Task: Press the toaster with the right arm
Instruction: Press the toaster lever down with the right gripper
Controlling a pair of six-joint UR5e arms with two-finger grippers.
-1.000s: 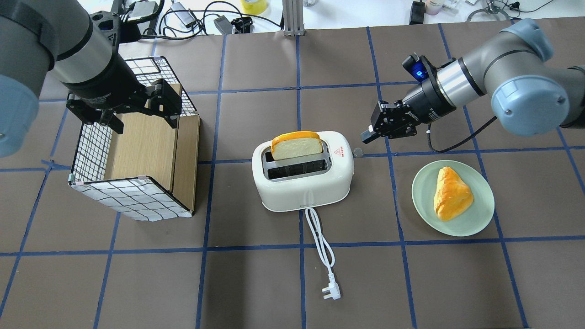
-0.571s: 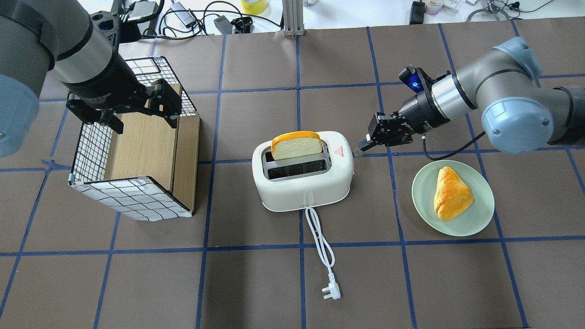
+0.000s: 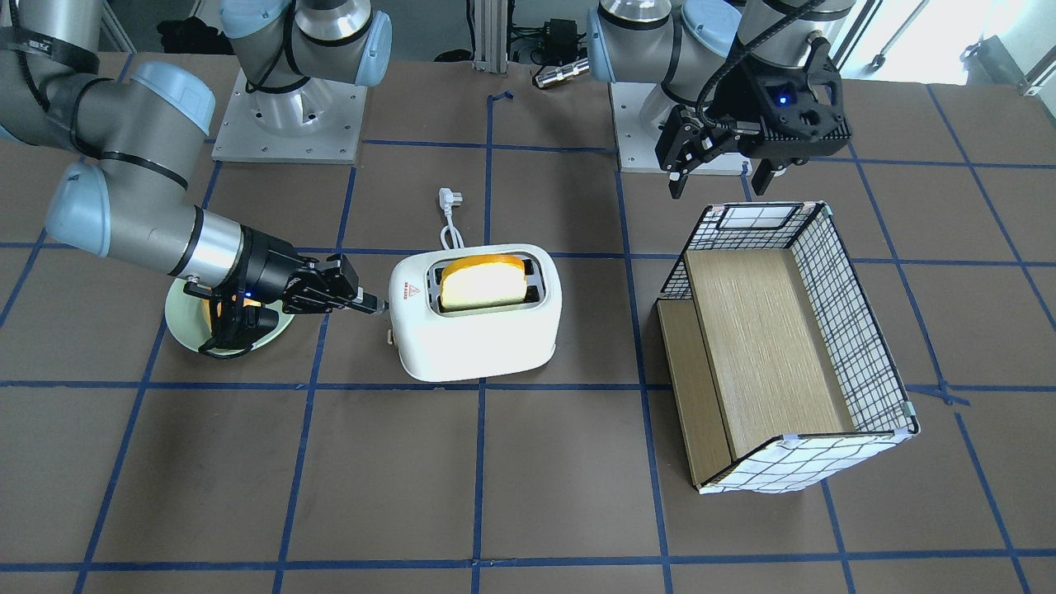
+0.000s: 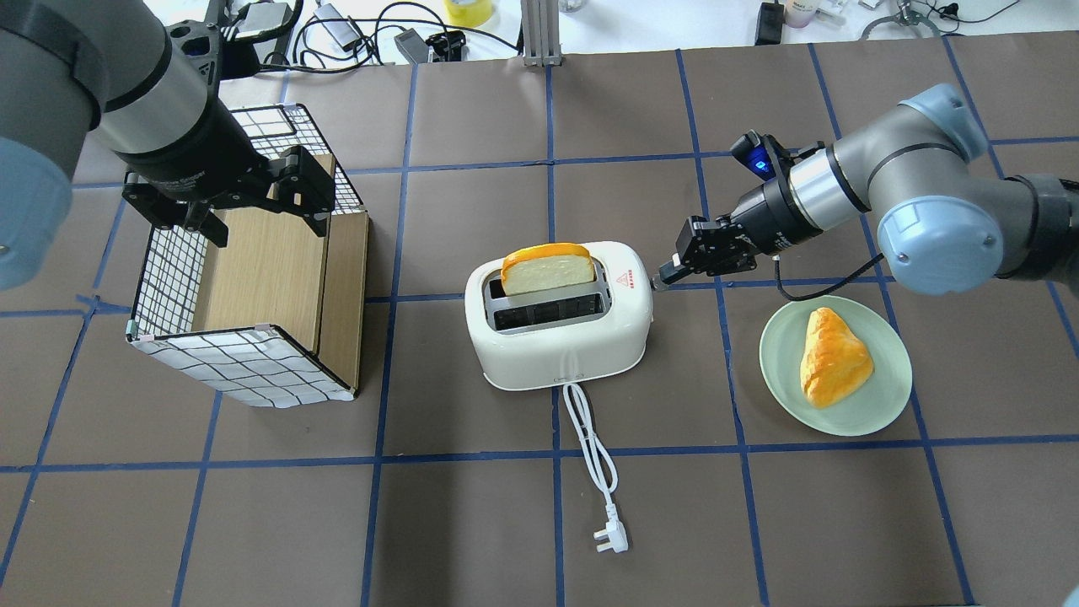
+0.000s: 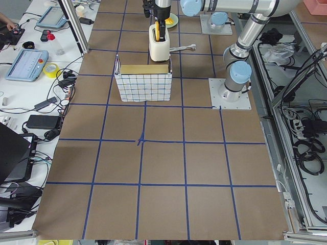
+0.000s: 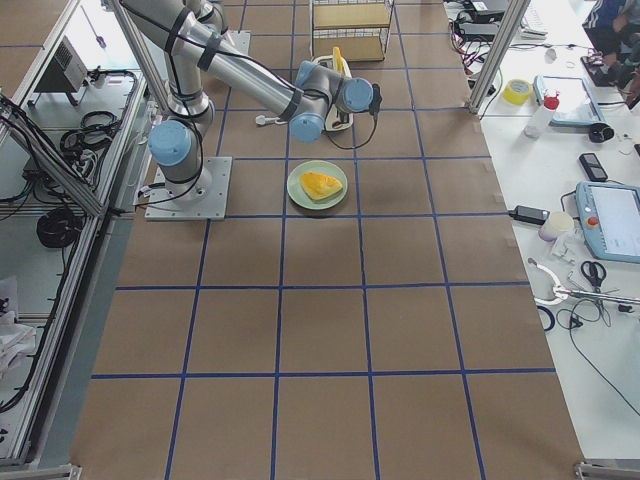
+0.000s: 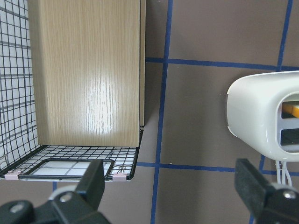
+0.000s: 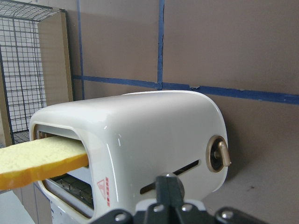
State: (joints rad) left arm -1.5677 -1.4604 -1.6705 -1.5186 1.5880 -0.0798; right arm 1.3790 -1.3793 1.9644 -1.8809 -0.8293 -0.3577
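The white toaster [image 4: 556, 337] stands mid-table with a slice of bread [image 4: 546, 265] upright in its far slot. It also shows in the front view [image 3: 478, 338] and the right wrist view [image 8: 154, 135]. Its cord and plug [image 4: 611, 539] trail towards the near edge. My right gripper [image 4: 660, 282] is shut and empty, with its tip at the toaster's right end, over the side knob. In the right wrist view the shut fingers [image 8: 169, 186] sit just above the lever slot, beside a brass dial [image 8: 218, 154]. My left gripper [image 4: 261, 221] is open and empty above the wire basket.
A wire basket with a wooden shelf [image 4: 253, 278] stands left of the toaster. A green plate [image 4: 885, 405] with a yellow pastry [image 4: 833, 354] lies right of the toaster, below my right arm. Cables and tools lie along the table's far edge.
My right gripper has moved down from beside the toaster until its tip covers the side knob. The left arm, toaster and bread have not moved.
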